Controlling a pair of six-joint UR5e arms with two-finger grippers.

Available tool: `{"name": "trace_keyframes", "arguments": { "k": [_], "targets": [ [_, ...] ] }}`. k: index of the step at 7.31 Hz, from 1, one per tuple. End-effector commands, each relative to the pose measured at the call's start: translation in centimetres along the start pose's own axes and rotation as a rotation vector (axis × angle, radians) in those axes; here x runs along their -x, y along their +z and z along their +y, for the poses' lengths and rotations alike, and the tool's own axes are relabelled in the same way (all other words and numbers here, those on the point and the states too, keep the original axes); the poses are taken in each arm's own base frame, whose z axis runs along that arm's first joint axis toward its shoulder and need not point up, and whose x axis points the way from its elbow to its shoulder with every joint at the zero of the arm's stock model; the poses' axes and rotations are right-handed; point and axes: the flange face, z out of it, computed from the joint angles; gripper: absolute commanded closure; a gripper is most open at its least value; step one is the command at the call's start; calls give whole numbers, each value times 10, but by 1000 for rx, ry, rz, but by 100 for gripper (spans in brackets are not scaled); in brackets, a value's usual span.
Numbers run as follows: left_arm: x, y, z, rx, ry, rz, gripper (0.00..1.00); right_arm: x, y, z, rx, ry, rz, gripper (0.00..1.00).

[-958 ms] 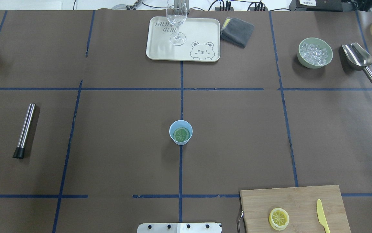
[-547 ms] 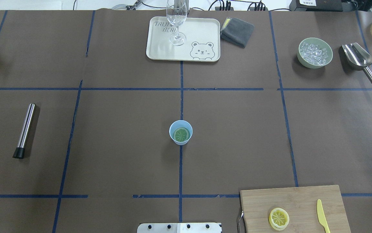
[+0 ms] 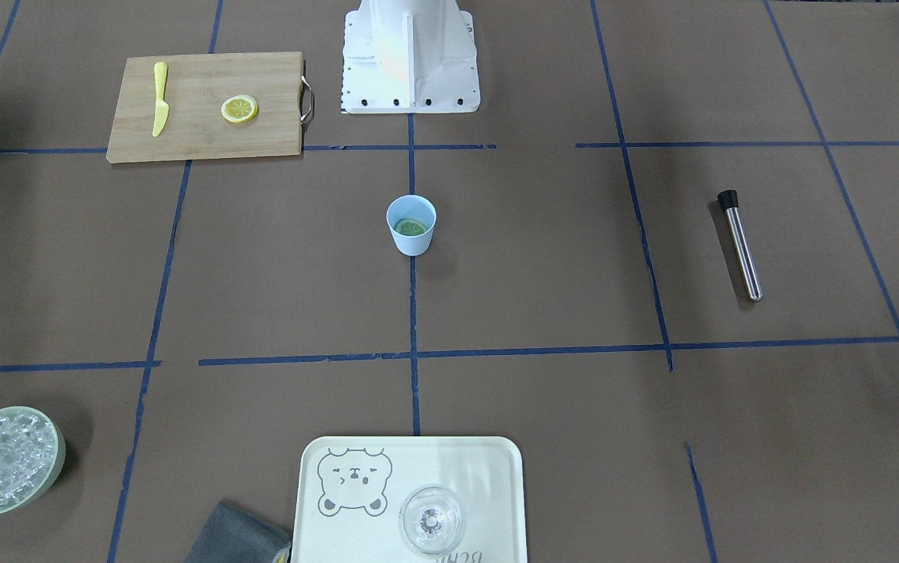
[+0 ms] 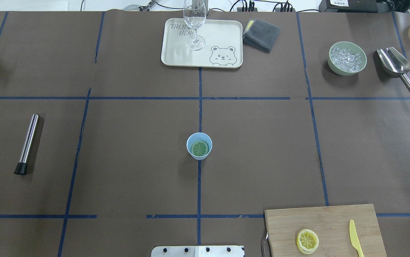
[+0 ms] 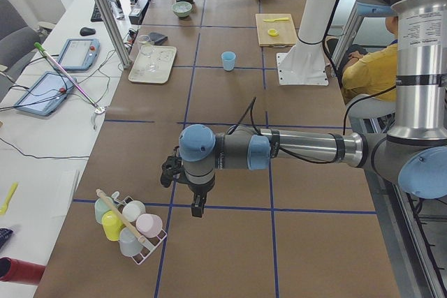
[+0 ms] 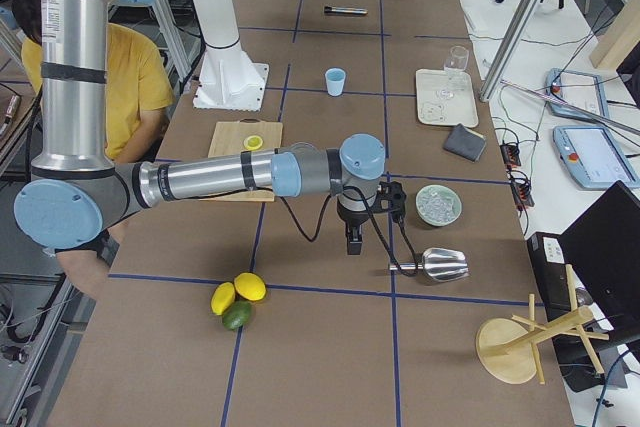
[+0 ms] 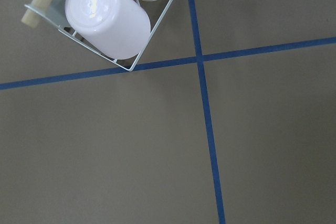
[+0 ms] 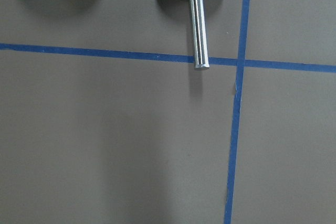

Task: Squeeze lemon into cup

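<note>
The lemon is lying on the board, well apart from the cup. We are judging it soft and slippery, best pinched across the rind. For the left gripper and right gripper, we cannot tell whether the fingers are apart.

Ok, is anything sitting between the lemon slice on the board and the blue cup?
Nothing visible. Only bare table lies between the lemon slice on the cutting board and the cup. The yellow knife lies on the slice's other side, and a green slice sits inside the cup.
</note>
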Motion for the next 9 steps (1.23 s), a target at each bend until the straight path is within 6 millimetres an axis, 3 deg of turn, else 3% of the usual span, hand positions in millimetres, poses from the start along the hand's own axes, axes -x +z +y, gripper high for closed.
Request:
{"name": "trace_keyframes", "arguments": {
  "k": [1, 6, 9],
  "targets": [
    [2, 4, 3, 34, -49, 6, 0, -4, 3, 5, 8, -8, 1, 0],
    [2, 5, 2, 38, -109, 8, 0, -7, 6, 9, 13, -15, 4, 0],
    [-2, 1, -3, 31, -101, 9, 0, -24, 21, 15, 49, -133, 9, 0]
  ]
}}
